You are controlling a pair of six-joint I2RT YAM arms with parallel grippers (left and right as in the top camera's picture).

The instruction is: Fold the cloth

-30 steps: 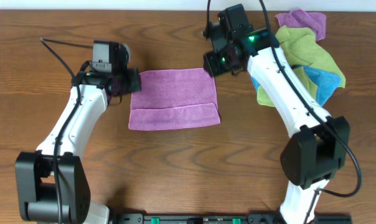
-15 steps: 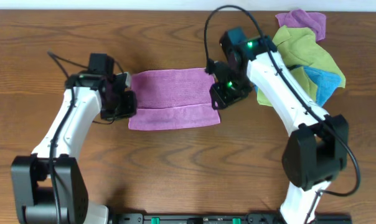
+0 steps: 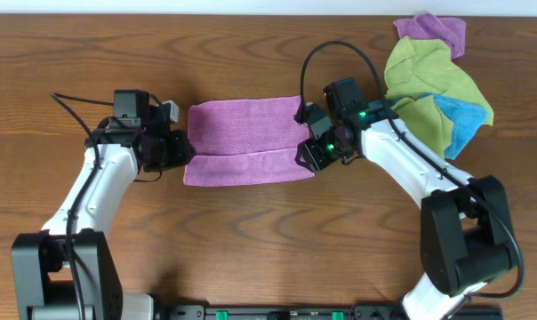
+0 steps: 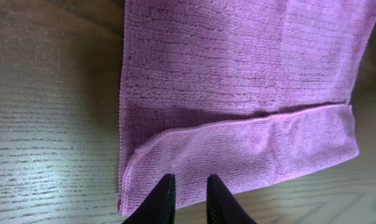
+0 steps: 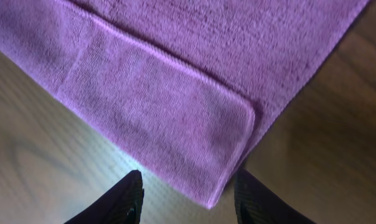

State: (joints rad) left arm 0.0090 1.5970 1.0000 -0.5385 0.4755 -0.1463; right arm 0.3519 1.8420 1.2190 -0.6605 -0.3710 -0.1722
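Two white robot arms reach inward over a wooden table (image 3: 251, 240), one at each end of the cloth (image 3: 246, 132). It is a lilac-purple microfibre cloth that lies flat in the middle of the table between the arms. A narrow strip (image 3: 249, 167) along its near edge is already turned up over the rest, so the cloth shows as a wide band with a thinner doubled band in front.

The left gripper (image 3: 181, 153) sits at the cloth's left end, just beside the doubled strip. In its wrist view the two dark fingertips (image 4: 166, 190) stand only a narrow gap apart, poised over the strip's near left corner with nothing pinched between them. The right gripper (image 3: 306, 156) sits at the right end. Its wrist view shows the fingers (image 5: 129, 199) spread wide, straddling the strip's rounded near corner without touching it (whether they rest on the table cannot be told).

Well apart, at the far right corner, a loose heap holds lime-green cloths (image 3: 424, 76), a blue cloth (image 3: 464, 120) and a second purple cloth (image 3: 437, 31).

The fold looks only begun. The step in hand seems to be lining both grippers up on the near corners. The next move likely calls for the left pincer to widen, both to lower and close on the doubled edge, then to carry it evenly toward the far edge so the layers do not skew.
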